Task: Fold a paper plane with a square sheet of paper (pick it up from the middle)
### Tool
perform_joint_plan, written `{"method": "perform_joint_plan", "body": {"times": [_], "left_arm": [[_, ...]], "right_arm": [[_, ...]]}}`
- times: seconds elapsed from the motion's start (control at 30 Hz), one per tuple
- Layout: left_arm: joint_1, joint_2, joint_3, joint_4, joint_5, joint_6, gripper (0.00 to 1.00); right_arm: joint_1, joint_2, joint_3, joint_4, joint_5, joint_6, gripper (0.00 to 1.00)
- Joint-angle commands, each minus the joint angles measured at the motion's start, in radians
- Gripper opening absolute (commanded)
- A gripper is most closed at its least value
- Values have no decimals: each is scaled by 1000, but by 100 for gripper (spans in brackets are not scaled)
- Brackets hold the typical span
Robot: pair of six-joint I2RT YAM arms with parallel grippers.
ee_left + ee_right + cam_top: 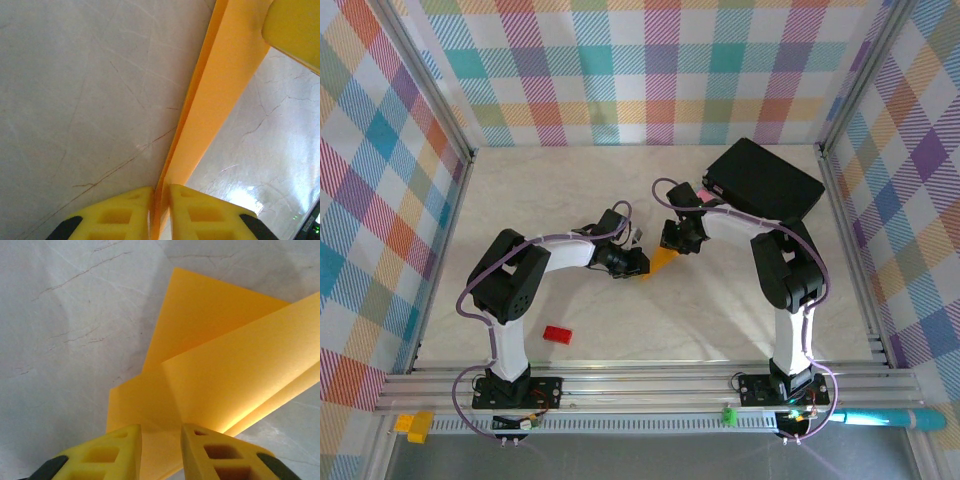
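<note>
left hand (pixel 160 196) clenched on the creased paper sheet (pixel 220 95), whose long fold runs straight away from it over the desk (pixel 75 100). right hand (pixel 161 435) meets the opposite end (2 fingers slightly apart at a corner, grip unclear).

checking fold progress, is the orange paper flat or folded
Folded: the paper shows overlapping layers and sharp creases in the right wrist view.
</note>
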Motion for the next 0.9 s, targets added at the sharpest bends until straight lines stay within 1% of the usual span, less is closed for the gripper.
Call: {"method": "perform_joint_plan", "body": {"times": [0.0,0.47,0.67,0.87], "left_arm": [[-28,68,-37,-75,-96,18,18],[-28,1,-9,-70,-73,13,22],[-28,-24,31,-65,-62,20,28],[-28,9,97,-69,-63,27,36]], "right_arm": [[-8,23,-9,-29,20,13,27],[-13,37,-28,-41,35,16,27],[-15,39,-30,-37,35,11,27],[-17,42,-31,-35,29,9,27]]}}
